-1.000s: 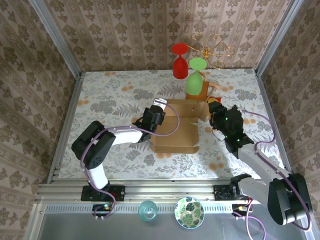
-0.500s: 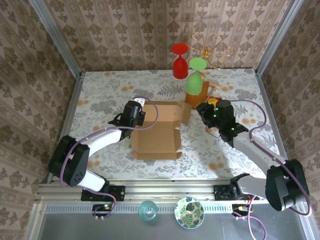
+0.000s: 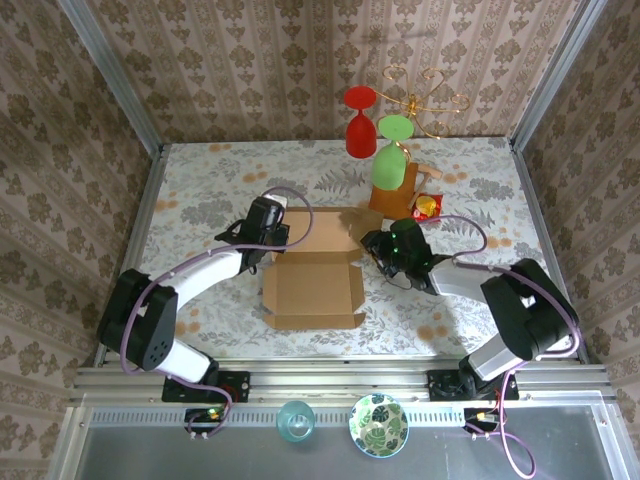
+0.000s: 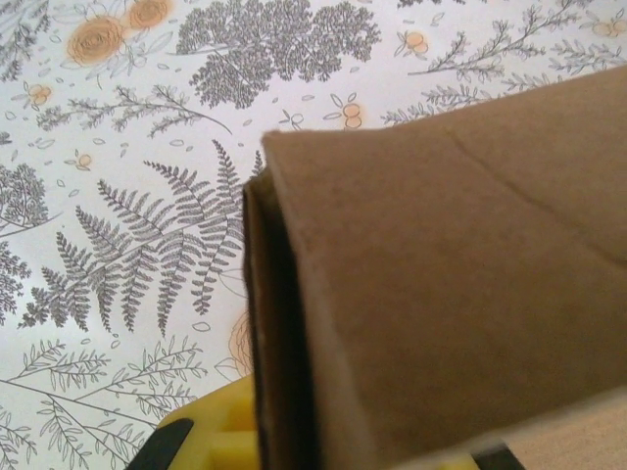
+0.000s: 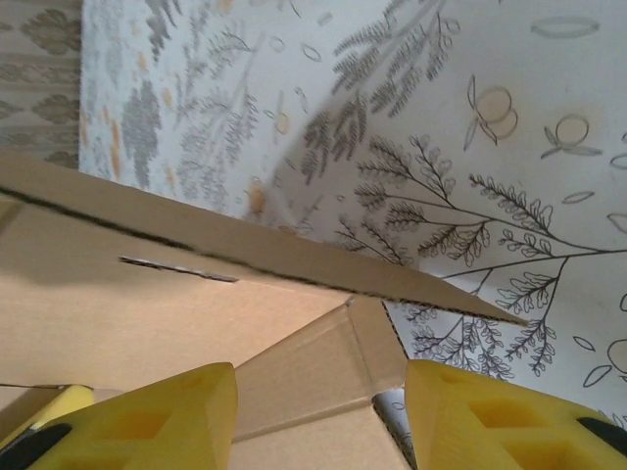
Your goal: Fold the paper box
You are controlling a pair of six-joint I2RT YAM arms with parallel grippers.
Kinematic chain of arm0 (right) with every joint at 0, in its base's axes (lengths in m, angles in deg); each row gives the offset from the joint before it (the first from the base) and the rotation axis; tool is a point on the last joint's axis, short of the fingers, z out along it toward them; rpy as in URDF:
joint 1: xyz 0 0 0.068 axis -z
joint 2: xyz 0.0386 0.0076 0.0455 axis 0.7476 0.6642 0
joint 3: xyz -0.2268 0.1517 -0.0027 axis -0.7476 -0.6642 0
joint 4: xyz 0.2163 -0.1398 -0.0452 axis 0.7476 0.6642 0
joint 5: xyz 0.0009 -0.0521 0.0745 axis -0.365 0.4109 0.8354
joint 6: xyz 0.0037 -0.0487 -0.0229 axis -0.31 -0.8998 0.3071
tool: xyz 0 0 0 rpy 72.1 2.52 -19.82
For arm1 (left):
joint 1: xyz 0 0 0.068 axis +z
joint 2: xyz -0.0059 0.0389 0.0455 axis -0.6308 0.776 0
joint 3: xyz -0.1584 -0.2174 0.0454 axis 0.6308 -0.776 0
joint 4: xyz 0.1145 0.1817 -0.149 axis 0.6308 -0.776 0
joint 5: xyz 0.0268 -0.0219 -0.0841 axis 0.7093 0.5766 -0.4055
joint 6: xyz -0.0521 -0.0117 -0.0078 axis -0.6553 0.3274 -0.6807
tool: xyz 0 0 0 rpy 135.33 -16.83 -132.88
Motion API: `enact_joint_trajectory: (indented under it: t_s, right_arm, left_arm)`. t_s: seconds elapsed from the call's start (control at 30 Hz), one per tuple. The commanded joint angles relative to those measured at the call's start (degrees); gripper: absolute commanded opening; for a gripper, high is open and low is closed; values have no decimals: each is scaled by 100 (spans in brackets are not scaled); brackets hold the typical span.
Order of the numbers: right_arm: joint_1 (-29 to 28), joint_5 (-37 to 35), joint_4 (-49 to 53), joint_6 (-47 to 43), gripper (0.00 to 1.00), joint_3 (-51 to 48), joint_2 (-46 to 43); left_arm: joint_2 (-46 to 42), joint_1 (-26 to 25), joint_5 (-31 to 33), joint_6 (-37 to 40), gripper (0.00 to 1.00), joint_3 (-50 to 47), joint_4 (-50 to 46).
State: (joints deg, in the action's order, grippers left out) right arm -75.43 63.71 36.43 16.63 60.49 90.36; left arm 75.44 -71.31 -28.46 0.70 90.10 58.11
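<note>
The top camera looks steeply down on the whole counter (image 3: 200,190). Both wrist cameras sit close against the paper box (image 3: 315,285), which all views share.

The paper box (image 3: 312,290) has shifted
My left gripper (image 3: 268,232) drew it out sideways; my right gripper (image 5: 323,392) followed, flap now just beyond its open fingers

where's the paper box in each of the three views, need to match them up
top external: paper box lies open side up at the middle of the fern-print tablecloth.
left wrist: paper box takes up the right half, close up, one wall edge running down the centre.
right wrist: paper box spans the lower left, a flap edge slanting down to the right.
shared landmark: the fern-print tablecloth, seen beside the box in all three.
</note>
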Motion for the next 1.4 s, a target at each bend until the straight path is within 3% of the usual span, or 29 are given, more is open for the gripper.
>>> enact_joint_trajectory:
  t_s: [0.0, 0.27, 0.5, 0.87, 1.17, 1.37]
  right_arm:
    - [-109, -238, -255, -71, 50, 198, 260]
    - [-200, -201, -24, -155, 50, 563, 686]
    - [-292, -173, 50, -181, 41, 869, 730]
    - [-502, 23, 265, -240, 38, 992, 1041]
    - [-500, -592, 648, -872, 41, 689, -258]
    - [292, -632, 848, -1307, 40, 31, -1408]
  left_arm:
    - [62, 13, -34, -146, 0, 131, -195]
    - [106, 13, -5, -206, 0, 157, -182]
    - [149, 13, -10, -232, 0, 163, -164]
    - [176, 13, -5, -285, 0, 200, -148]
    - [152, 21, 37, -272, 0, 202, -182]
    - [130, 71, -122, -123, 0, 134, -69]
